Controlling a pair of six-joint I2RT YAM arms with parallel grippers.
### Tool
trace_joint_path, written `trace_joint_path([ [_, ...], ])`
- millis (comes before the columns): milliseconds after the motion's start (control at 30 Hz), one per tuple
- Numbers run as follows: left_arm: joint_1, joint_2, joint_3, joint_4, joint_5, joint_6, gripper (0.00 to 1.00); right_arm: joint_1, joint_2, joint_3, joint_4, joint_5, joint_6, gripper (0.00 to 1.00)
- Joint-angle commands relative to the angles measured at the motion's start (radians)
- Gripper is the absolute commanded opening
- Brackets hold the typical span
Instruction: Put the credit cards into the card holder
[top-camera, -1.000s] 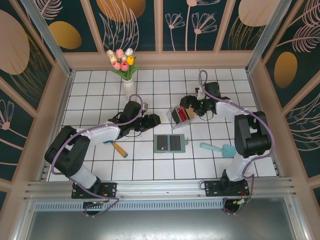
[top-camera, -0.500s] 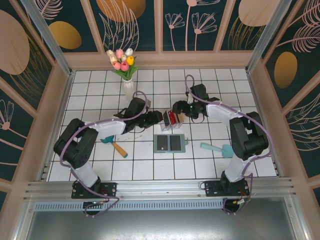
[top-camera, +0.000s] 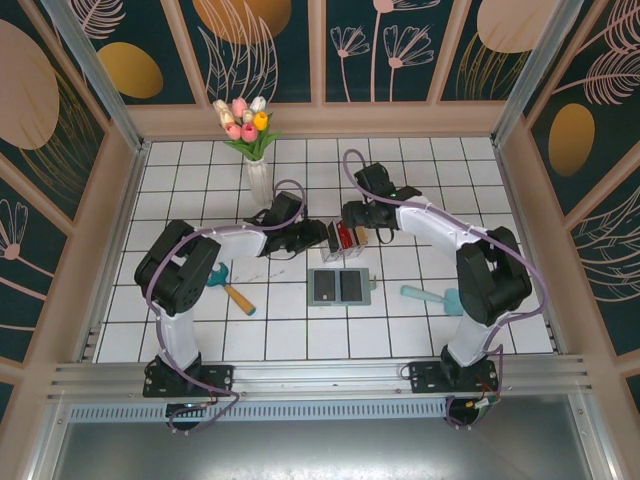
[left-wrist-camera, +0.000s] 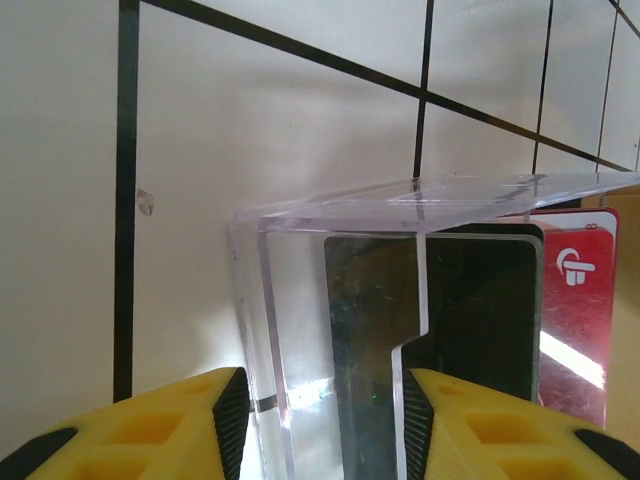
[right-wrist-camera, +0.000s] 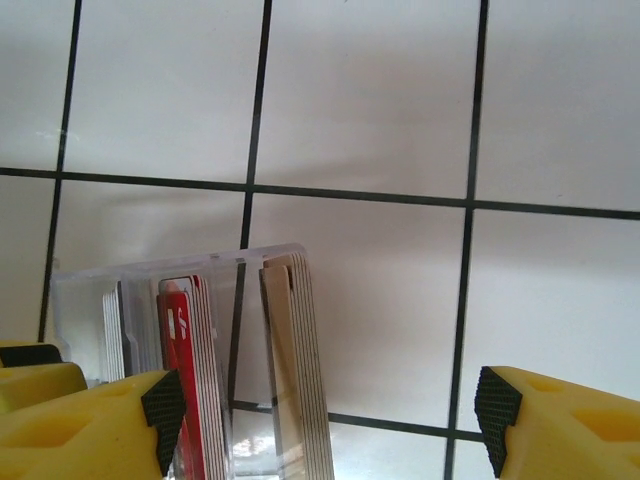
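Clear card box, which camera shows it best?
Left wrist: the box sits close, with its clear walls and the dark and red cards inside plain to see. The right wrist shows its upper edge and the cards edge-on; the top view shows it small.

Vase: small white vase with pink, white and yellow tulips (top-camera: 256, 172), standing at the back.
Hammer: little hammer with a teal head and wooden handle (top-camera: 232, 291), lying front left.
Scraper: flat teal plastic tool (top-camera: 441, 297), lying front right.
Box: clear plastic box (left-wrist-camera: 290, 300), on the white tiled table (top-camera: 300, 340).

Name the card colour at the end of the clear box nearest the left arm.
The dark grey card, just behind the box wall; red cards stand behind it, tan cards farthest.
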Motion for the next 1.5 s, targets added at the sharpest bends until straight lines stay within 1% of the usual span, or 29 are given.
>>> trace_joint_path([
  [0, 0.008, 0.043, 0.012, -0.036, -0.022, 0.002, 0.49, 0.035, 0.041, 0.055, -0.093, 0.168, -0.045, 0.79],
  [200, 0.008, 0.069, 0.005, -0.036, -0.022, -0.001, 0.51, 0.068, 0.086, 0.096, -0.148, 0.264, -0.059, 0.79],
  [267, 0.009, 0.074, 0.0, -0.033, -0.02, -0.002, 0.5, 0.07, 0.096, 0.101, -0.159, 0.274, -0.055, 0.76],
  [600, 0.008, 0.074, -0.023, -0.029, -0.028, -0.007, 0.48, 0.071, 0.105, 0.106, -0.18, 0.304, -0.042, 0.72],
  [867, 0.008, 0.064, -0.028, -0.029, -0.026, -0.007, 0.47, 0.08, 0.087, 0.142, -0.208, 0.306, -0.052, 0.61],
  [967, 0.008, 0.063, -0.026, -0.027, -0.025, -0.004, 0.47, 0.08, 0.083, 0.142, -0.208, 0.283, -0.055, 0.55],
  [1033, 0.008, 0.063, -0.025, -0.029, -0.023, -0.005, 0.47, 0.079, 0.08, 0.139, -0.201, 0.257, -0.056, 0.48],
  [1133, 0.009, 0.063, -0.026, -0.027, -0.021, -0.004, 0.47, 0.079, 0.077, 0.131, -0.184, 0.207, -0.059, 0.43],
  [1200, 0.009, 0.063, -0.026, -0.027, -0.02, -0.005, 0.47, 0.076, 0.075, 0.126, -0.171, 0.185, -0.054, 0.42],
  [1267, 0.008, 0.062, -0.028, -0.027, -0.019, -0.003, 0.47, 0.075, 0.078, 0.123, -0.168, 0.181, -0.054, 0.39],
  [1333, 0.008, 0.063, -0.029, -0.027, -0.016, -0.002, 0.47, 0.073, 0.081, 0.124, -0.17, 0.182, -0.051, 0.38],
  [1400, 0.008, 0.063, -0.029, -0.026, -0.014, -0.001, 0.47, 0.069, 0.082, 0.122, -0.169, 0.184, -0.05, 0.33],
  [1467, 0.008, 0.063, -0.029, -0.026, -0.013, -0.001, 0.47, 0.067, 0.082, 0.121, -0.172, 0.184, -0.05, 0.32],
])
